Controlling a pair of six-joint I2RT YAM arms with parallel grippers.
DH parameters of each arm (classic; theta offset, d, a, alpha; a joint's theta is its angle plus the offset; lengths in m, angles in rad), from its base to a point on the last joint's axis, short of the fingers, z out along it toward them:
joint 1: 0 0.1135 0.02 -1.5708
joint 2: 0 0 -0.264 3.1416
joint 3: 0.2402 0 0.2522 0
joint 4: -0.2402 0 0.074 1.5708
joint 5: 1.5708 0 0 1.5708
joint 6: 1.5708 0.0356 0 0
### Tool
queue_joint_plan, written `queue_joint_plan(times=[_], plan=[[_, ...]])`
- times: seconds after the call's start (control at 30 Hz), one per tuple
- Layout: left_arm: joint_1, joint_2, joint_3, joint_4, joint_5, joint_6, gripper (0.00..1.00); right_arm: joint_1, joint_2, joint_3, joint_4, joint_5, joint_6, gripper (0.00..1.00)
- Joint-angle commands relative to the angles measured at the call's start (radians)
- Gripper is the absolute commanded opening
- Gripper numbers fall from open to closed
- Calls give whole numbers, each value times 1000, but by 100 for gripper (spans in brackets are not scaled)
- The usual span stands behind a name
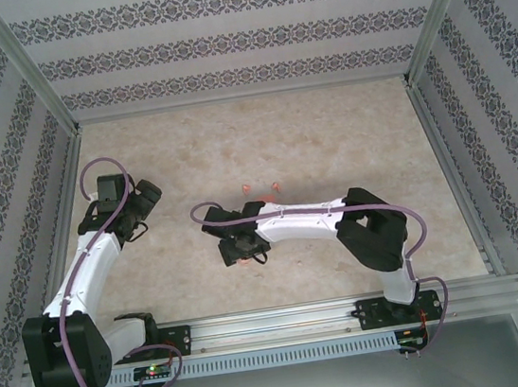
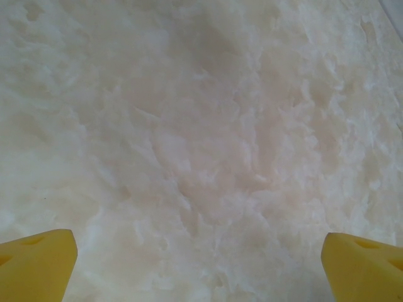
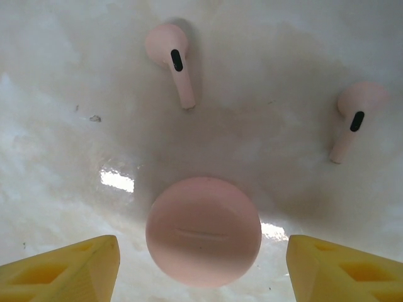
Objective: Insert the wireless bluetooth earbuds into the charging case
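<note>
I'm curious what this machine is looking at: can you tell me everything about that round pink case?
The round salmon-pink case is smooth, faintly glossy plastic with a thin groove across its top. It looks shut and lies flat on the pale marbled table, between two yellow fingertips that do not touch it. Two pink earbuds lie apart, beyond it.

No readable text, labels or numbers anywhere.

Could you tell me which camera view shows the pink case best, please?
The right wrist view: the case sits large and sharp, its round shell and a faint groove plain. In the top external view the case is a tiny pink speck at the right tool.
</note>
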Motion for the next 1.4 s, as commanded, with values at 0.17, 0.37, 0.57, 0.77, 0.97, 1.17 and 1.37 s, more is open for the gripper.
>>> queue_joint_plan(times=[0.17, 0.37, 0.57, 0.77, 0.97, 1.17, 1.37], plan=[[12, 2, -19, 31, 14, -27, 99, 7, 49, 48, -39, 39, 45, 69], [12, 3, -33, 46, 21, -32, 99, 8, 89, 82, -57, 44, 68, 67], [12, 8, -35, 55, 27, -30, 99, 9, 109, 85, -67, 53, 82, 64], [12, 8, -45, 66, 32, -29, 99, 9, 129, 94, -70, 55, 95, 64], [12, 13, -52, 72, 39, -26, 99, 10, 143, 103, -71, 50, 99, 59], [12, 14, -48, 59, 50, -21, 99, 23, 143, 109, -77, 45, 101, 50], [12, -2, -41, 36, 93, -7, 99, 42, 104, 96, -72, 48, 114, 42]])
